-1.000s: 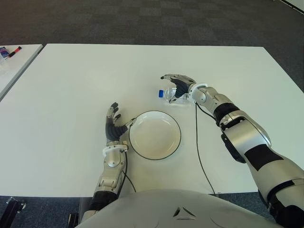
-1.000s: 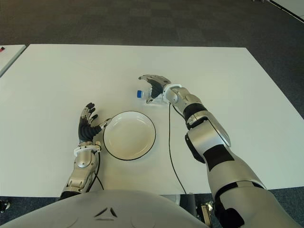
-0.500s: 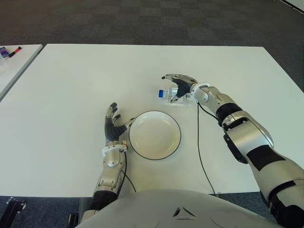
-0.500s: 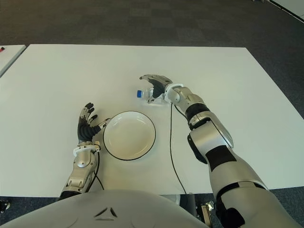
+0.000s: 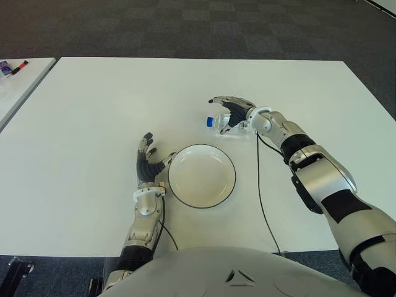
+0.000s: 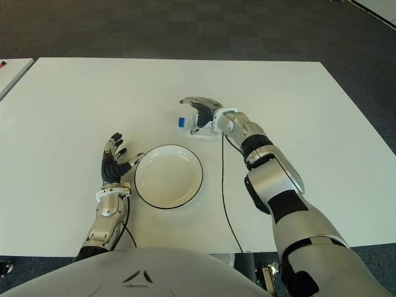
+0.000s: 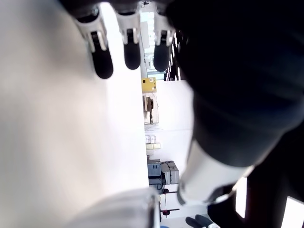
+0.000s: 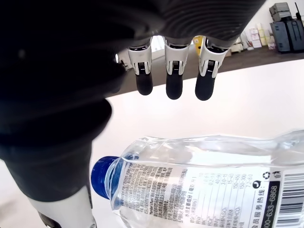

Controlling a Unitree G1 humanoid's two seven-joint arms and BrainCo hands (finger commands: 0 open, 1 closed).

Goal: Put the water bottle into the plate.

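White table [image 5: 93, 111]: right robot hand [image 5: 232, 110] open over lying water bottle [image 8: 199, 180], label legible only in wrist view.

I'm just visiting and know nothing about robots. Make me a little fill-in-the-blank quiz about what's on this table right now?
1. The water bottle lies on its ____ on the white table.
2. Its cap is coloured ____.
3. The right hand arches over the bottle with open fingers, while the left hand shows just left of the ____.
4. The plate holds ____.

Missing words: side; blue; plate; nothing
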